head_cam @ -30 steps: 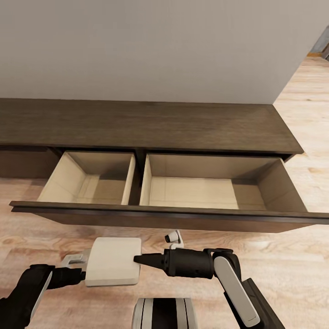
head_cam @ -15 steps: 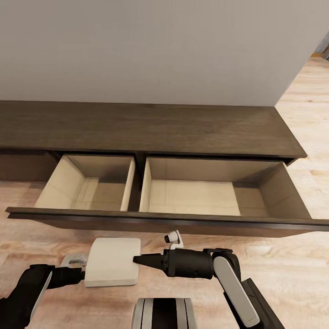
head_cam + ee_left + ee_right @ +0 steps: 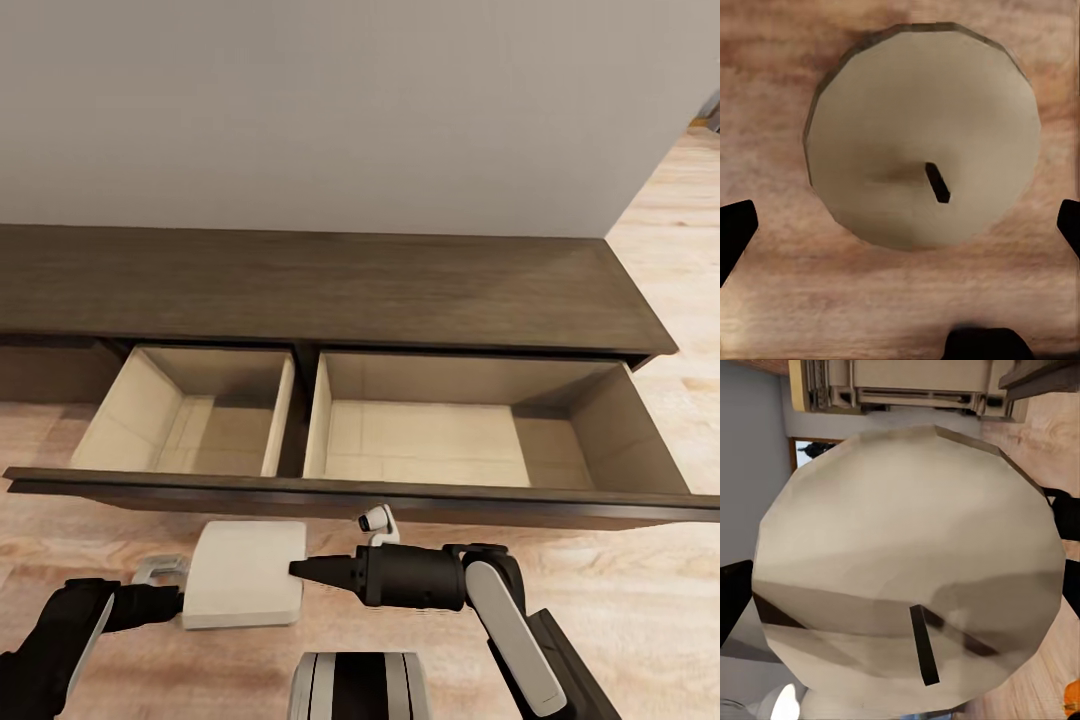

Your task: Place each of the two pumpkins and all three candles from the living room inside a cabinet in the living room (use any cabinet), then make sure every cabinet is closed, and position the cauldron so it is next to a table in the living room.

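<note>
The dark brown cabinet [image 3: 330, 285] stands against the wall. Its wide drawer [image 3: 350, 492] is pulled out, and both pale compartments are bare. In front of it, my right gripper [image 3: 300, 570] points left and is shut, its tip against a pale candle [image 3: 245, 590]. That candle's flat top and wick fill most of the right wrist view [image 3: 907, 510], with the dark fingers [image 3: 733, 592] at its sides. My left gripper [image 3: 160, 572] points down. The same candle [image 3: 922, 135] sits between its fingers [image 3: 735, 229], above the wood floor. The cauldron and the table are out of view.
The grey wall [image 3: 350, 110] rises behind the cabinet. Wood floor [image 3: 670, 250] runs past the cabinet's right end. The drawer front stands out close to my arms. A small orange patch [image 3: 1071, 699] shows at the edge of the right wrist view; I cannot tell what it is.
The whole picture has shifted: the cabinet and its drawer sit lower and look slightly nearer, so the camera has moved. Both arms and the candle keep their pose.
</note>
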